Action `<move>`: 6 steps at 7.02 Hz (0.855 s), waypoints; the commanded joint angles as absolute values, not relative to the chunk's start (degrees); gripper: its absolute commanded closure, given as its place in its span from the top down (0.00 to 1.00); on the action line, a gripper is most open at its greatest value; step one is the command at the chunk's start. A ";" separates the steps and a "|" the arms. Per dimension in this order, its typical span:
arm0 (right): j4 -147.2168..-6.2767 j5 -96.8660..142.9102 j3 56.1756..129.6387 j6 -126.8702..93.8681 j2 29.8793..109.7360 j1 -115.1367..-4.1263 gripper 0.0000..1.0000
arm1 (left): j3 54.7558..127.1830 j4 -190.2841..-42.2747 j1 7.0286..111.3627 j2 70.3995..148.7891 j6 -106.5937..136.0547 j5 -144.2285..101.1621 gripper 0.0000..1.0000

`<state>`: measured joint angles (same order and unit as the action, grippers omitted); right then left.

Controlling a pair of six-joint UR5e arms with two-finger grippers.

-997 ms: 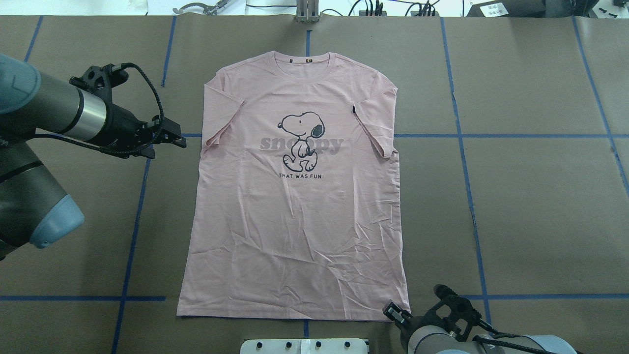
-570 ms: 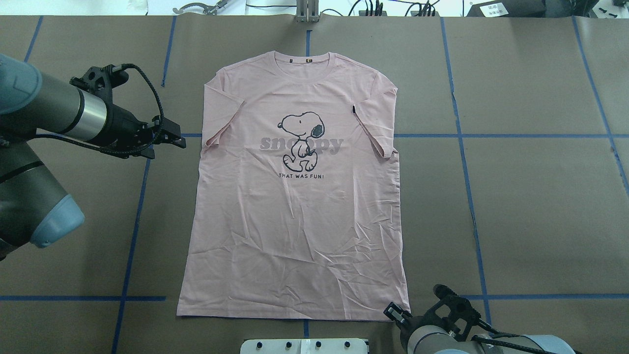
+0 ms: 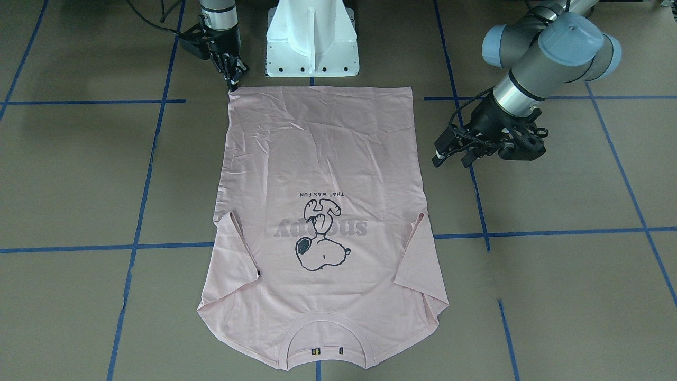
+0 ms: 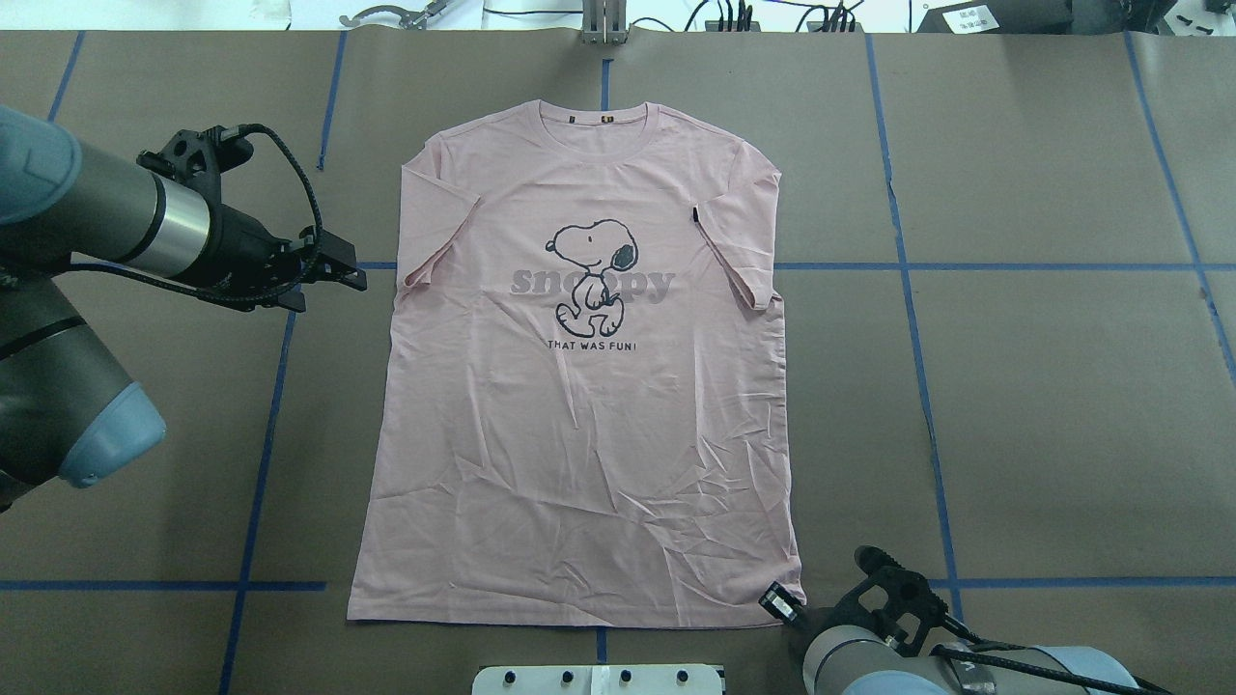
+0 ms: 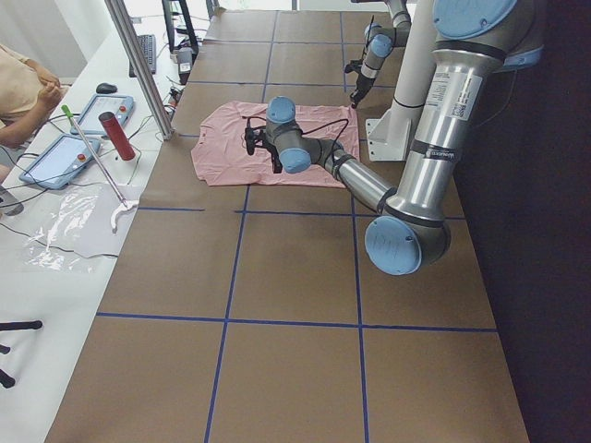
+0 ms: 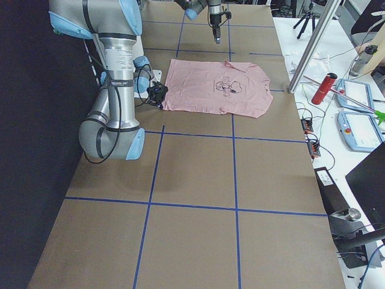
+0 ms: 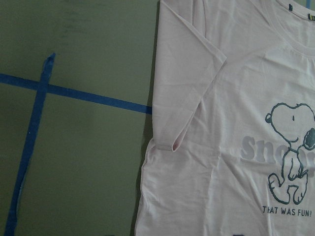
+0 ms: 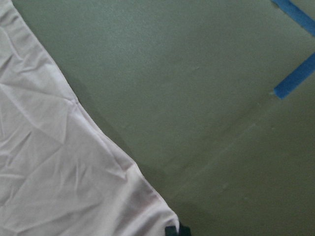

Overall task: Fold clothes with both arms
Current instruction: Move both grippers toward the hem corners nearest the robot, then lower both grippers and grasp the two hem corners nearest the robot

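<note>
Your right gripper [image 4: 778,599] has closed and is still sitting right at the bottom corner of the T-shirt [image 4: 579,434]. It is pinching the corner. Your left gripper [image 4: 357,271] is hanging spread, just beside the sleeve, not touching. The pink T-shirt is lying flat on the bench [image 4: 1062,386], Snoopy side up, a little wrinkly.
</note>
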<state>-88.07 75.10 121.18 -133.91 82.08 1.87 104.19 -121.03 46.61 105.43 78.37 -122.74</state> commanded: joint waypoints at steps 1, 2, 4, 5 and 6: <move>-88.07 75.23 124.08 -133.68 82.44 0.71 0.00 | 108.07 -120.50 40.74 105.38 87.74 -119.99 0.84; -88.07 75.23 124.10 -133.68 82.35 0.53 0.00 | 109.32 -120.41 34.86 105.29 93.54 -114.23 0.84; -88.07 75.23 126.46 -133.68 82.79 0.09 0.00 | 114.14 -120.32 24.05 99.52 102.44 -104.99 0.84; -88.15 75.23 126.47 -133.68 82.79 0.09 0.00 | 114.34 -120.15 20.17 97.93 106.57 -101.46 0.83; -88.15 75.23 126.47 -133.68 82.79 0.17 0.00 | 114.35 -117.54 16.30 97.65 109.05 -98.73 0.83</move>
